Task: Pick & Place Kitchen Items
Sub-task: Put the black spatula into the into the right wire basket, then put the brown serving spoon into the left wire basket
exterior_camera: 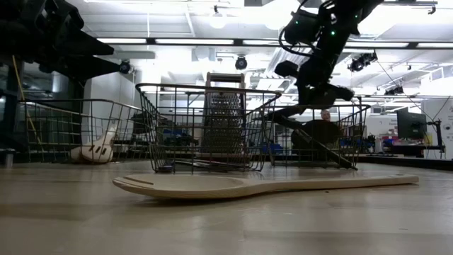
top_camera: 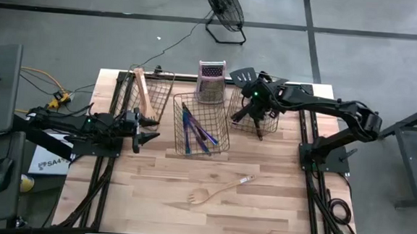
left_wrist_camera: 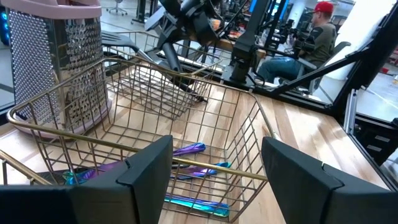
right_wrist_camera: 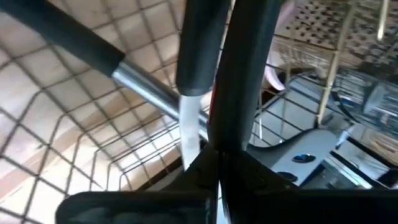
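Across the far half of the wooden table (top_camera: 152, 201) stand three wire baskets in a row, with an upright metal box grater (top_camera: 211, 81) just behind the middle one. Left basket (top_camera: 150, 93) holds pale wooden utensils (top_camera: 144, 91) leaning along it. Middle basket (top_camera: 200, 124) holds the iridescent purple-blue cutlery (top_camera: 193, 130), lying flat on its floor; the left wrist view shows those pieces (left_wrist_camera: 193, 150) through the mesh. Right basket (top_camera: 255, 109) holds black spatulas, one spatula head (top_camera: 241, 77) sticking out over its far rim.

The right arm reaches in from the right edge, and the right gripper (top_camera: 256, 105) hangs over the right basket. Its fingers are closed tight on a black-handled utensil (right_wrist_camera: 211, 74), whose dark grip and metal shaft run straight up from the fingers in the right wrist view, with basket mesh behind. From table height the same gripper (exterior_camera: 315, 88) is above the basket rim, the utensil slanting down into the basket.

The left arm lies along the left edge, and the left gripper (top_camera: 147, 130) sits just left of the middle basket, its fingers (left_wrist_camera: 146, 165) spread wide with nothing between them.

Alone on the near open table lies a pale wooden fork-spatula (top_camera: 215, 192), flat, well apart from the baskets and both grippers.
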